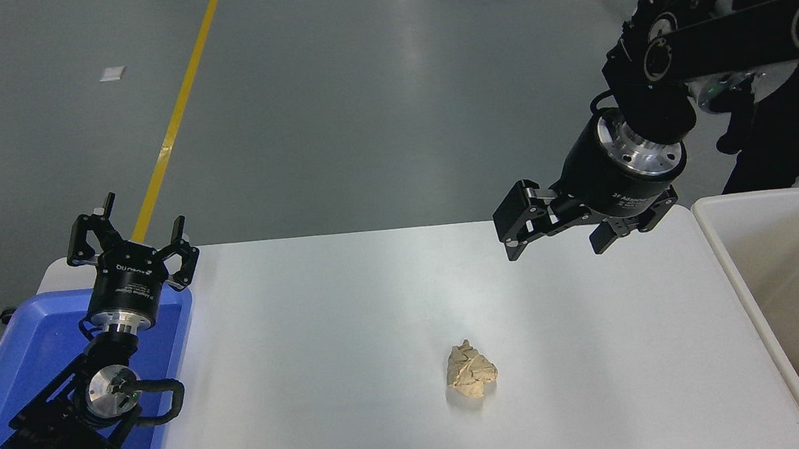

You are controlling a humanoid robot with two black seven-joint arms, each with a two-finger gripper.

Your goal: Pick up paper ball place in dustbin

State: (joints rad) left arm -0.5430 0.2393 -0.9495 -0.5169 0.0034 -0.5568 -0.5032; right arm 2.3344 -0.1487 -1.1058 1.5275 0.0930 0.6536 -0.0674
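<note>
**A:** Where is the paper ball?

**B:** The paper ball [471, 379], a crumpled tan lump, lies alone on the white table [325, 364], a little right of the middle and toward the near edge. Nothing touches it.

**A:** And the dustbin?

**B:** The dustbin [743, 287], an off-white tub with a thick rim, stands at the table's right end, well apart from the ball.

**A:** What are the arms doing?

**B:** The right gripper [555, 242] hangs in the air above the far right part of the table, fingers spread apart and holding nothing, beyond the ball. The left gripper [130, 239] sits at the lower left above a blue tray [11, 379], fingers also apart and empty.

**A:** And the room?

**B:** The tabletop is smooth and softly glossy. Behind it stretches a grey floor [392, 71] with light reflections, crossed by a yellow line [176, 114] running diagonally at the left.
</note>
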